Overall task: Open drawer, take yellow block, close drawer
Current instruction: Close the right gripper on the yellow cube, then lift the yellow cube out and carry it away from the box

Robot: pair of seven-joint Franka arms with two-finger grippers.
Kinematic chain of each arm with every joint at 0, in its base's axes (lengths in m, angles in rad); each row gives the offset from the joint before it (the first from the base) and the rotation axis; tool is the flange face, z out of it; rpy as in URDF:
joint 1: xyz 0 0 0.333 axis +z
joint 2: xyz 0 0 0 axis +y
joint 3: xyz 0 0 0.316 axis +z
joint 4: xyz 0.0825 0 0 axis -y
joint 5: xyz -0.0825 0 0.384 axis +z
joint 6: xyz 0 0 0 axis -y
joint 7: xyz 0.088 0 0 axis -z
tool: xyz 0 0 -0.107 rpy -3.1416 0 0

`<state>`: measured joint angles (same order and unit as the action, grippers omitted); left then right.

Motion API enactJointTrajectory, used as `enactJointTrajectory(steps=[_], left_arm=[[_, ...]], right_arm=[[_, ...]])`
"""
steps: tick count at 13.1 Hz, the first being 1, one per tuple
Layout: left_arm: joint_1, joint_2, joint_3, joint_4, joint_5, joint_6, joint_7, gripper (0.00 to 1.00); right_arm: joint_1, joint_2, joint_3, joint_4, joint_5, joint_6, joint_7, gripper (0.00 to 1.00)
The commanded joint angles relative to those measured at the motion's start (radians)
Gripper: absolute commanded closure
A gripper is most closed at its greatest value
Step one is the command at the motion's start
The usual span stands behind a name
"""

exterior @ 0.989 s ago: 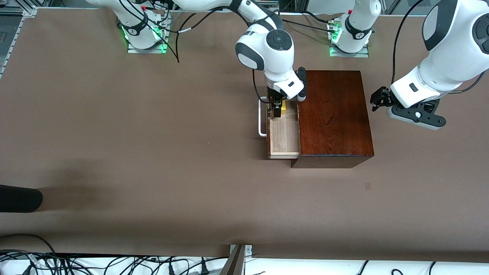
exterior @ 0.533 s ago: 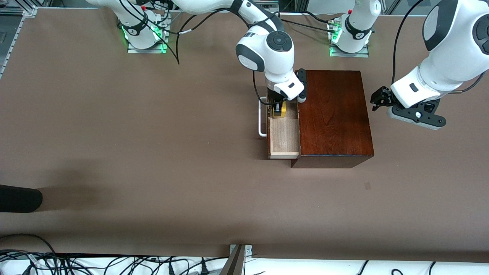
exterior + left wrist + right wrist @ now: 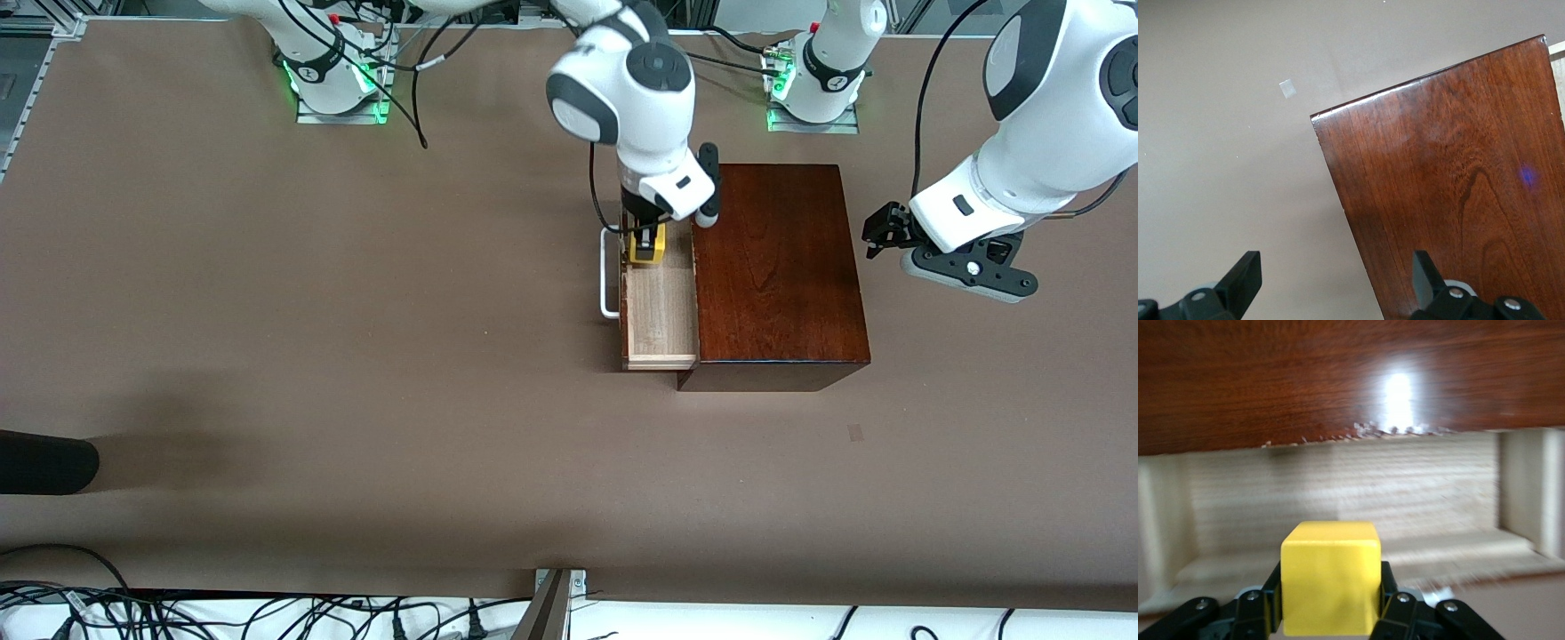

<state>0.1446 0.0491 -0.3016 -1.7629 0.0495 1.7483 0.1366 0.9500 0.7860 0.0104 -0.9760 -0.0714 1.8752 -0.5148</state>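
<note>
The right gripper pinches the yellow block between its jaws, directly over the open drawer; the left gripper waits, jaws spread.

No readable text, label, brand or number anywhere — nothing legible in any view.

My right wrist hides the farther end of the drawer and the top of the yellow block in the front view. In my right wrist view, motion blurs the drawer's pale wood. My left pincer shows only its fingertips; the frame edge cuts off the mahogany box.
</note>
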Motion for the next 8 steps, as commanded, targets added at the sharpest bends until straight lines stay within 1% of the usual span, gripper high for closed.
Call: enactJointTrajectory(steps=[1, 4, 6, 8], left_arm=[[0.003, 0.003, -0.001, 0.010, 0.010, -0.012, 0.015, 0.00], [0.001, 0.003, -0.001, 0.010, 0.010, -0.012, 0.015, 0.00], [0.003, 0.005, 0.001, 0.010, 0.010, -0.012, 0.017, 0.00], [0.003, 0.005, 0.002, 0.010, 0.010, -0.012, 0.017, 0.00]], right_arm=[[-0.037, -0.098, 0.007, 0.036, 0.018, -0.126, -0.004, 1.00], [-0.106, -0.192, -0.003, 0.033, 0.036, -0.275, -0.001, 1.00], [-0.215, -0.231, -0.012, 0.031, 0.044, -0.341, 0.004, 1.00], [-0.324, -0.235, -0.016, 0.031, 0.085, -0.361, 0.009, 1.00]])
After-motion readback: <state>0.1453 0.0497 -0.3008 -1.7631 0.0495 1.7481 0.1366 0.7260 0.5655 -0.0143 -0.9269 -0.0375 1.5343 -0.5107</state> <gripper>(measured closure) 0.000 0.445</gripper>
